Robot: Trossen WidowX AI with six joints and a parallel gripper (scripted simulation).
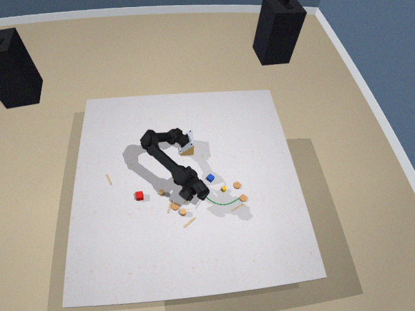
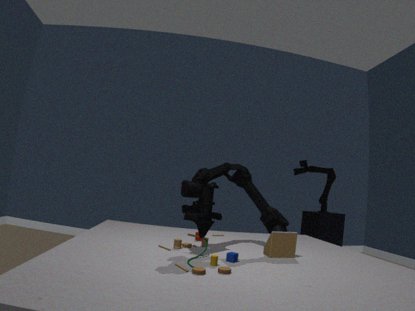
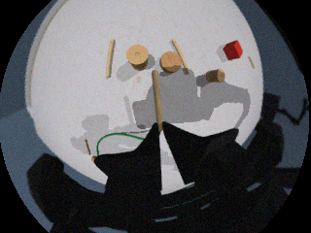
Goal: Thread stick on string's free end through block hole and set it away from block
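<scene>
My gripper (image 3: pixel 159 124) (image 2: pixel 203 233) (image 1: pixel 201 195) is shut on the thin wooden stick (image 3: pixel 157 100), which points forward from the fingertips, a little above the table. The green string (image 1: pixel 222 203) (image 2: pixel 198 255) (image 3: pixel 109 139) runs from the stick in a curve to the round wooden button (image 1: pixel 243 197) (image 2: pixel 198 270) on the table. The wooden block (image 1: pixel 187 151) (image 2: pixel 281 244) stands near the arm's base, well away from the gripper. Its hole does not show, and the block is out of the wrist view.
Near the gripper lie a red cube (image 1: pixel 139 195) (image 3: pixel 232 49), a blue cube (image 1: pixel 210 177) (image 2: pixel 231 256), a yellow cylinder (image 1: pixel 223 188) (image 2: pixel 213 260), several wooden discs (image 1: pixel 237 184) (image 1: pixel 174 206) (image 3: pixel 136 56) and loose sticks (image 1: pixel 189 222) (image 1: pixel 107 179) (image 3: pixel 111 58). Two black stands (image 1: pixel 278 30) are off the table.
</scene>
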